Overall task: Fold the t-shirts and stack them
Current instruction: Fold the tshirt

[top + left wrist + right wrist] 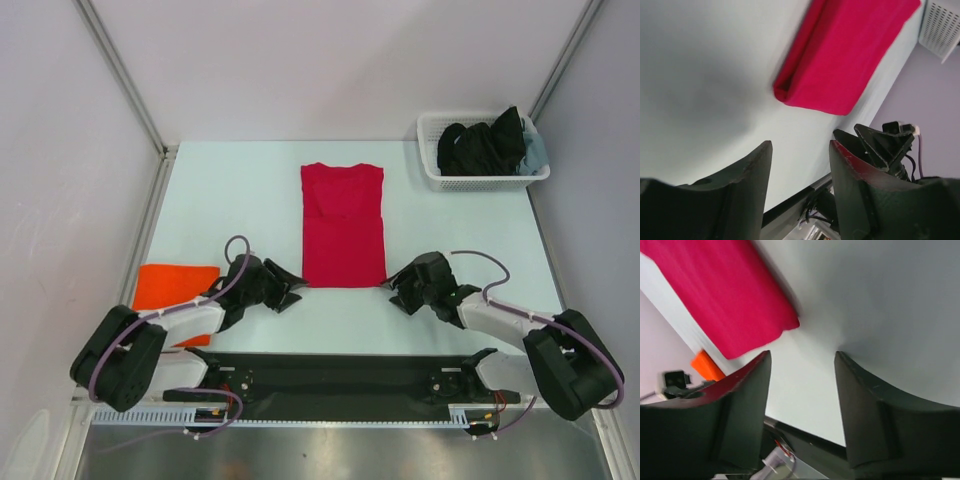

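The red t-shirt [343, 225] is seen in the middle of the top picture. It is folded into a long flat shape and laid on the pale tabletop [230, 190]. The left gripper [287, 286] is found just beside the shirt's lower left corner. The right gripper [400, 283] is found just beside its lower right corner. The cloth is not touched by either one.

In both wrist pictures the fingers are seen held apart, about halfway open. Nothing is held between them, and only bare tabletop is seen in the gap.

The orange t-shirt [175, 285] is laid at the lower left of the top picture. It is partly hidden by the left arm and is well apart from the red one. A white basket [432, 175] with dark clothes [485, 145] inside is seen at the upper right.
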`<state>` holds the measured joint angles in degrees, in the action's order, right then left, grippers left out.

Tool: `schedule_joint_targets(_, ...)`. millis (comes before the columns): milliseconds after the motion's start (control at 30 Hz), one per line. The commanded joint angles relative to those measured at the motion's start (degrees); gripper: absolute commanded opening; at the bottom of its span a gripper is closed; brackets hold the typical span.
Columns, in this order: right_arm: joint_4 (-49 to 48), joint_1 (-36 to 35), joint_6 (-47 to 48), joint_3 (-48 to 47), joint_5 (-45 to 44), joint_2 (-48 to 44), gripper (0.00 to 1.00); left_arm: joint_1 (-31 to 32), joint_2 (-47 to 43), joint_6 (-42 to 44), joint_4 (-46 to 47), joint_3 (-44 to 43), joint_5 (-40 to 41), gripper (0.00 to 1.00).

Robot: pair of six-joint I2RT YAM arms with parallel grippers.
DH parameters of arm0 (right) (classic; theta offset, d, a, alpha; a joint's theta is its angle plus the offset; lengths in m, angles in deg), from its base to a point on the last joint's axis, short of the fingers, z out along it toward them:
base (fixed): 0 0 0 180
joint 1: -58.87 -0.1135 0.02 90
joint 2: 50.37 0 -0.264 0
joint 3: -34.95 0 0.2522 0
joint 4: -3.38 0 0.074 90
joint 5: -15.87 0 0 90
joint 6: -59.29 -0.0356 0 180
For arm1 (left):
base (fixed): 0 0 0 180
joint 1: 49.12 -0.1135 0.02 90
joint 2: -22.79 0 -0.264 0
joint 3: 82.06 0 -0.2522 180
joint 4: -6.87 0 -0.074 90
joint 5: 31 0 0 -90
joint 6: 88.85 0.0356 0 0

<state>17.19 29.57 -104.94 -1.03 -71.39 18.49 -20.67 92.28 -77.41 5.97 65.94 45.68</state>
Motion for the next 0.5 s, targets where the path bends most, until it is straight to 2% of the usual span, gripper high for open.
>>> schedule_joint_targets(0, -3.8, -0.9, -7.8, -0.3, -7.8, 1.2, 0.56, 1.1, 2.7, -6.6, 5.0, 1.0, 2.8, 0.56)
schedule_joint_targets(100, -4.7, 0.0, -6.1, -1.2, -6.6, 5.1, 0.54, 1.3, 4.7, -7.5, 1.8, 0.1, 4.2, 0.56)
schedule_joint_targets(300, -6.8, 0.4, -5.8, -3.1, -5.1, 11.6, 0.46, 1.4, 9.9, -9.0, 2.4, -0.6, 5.4, 0.52)
schedule_joint_targets(467, -4.6, 0.2, -6.7, -4.0, -5.6, 12.7, 0.41, 1.3, 12.2, -10.8, 3.7, -0.7, 6.1, 0.49)
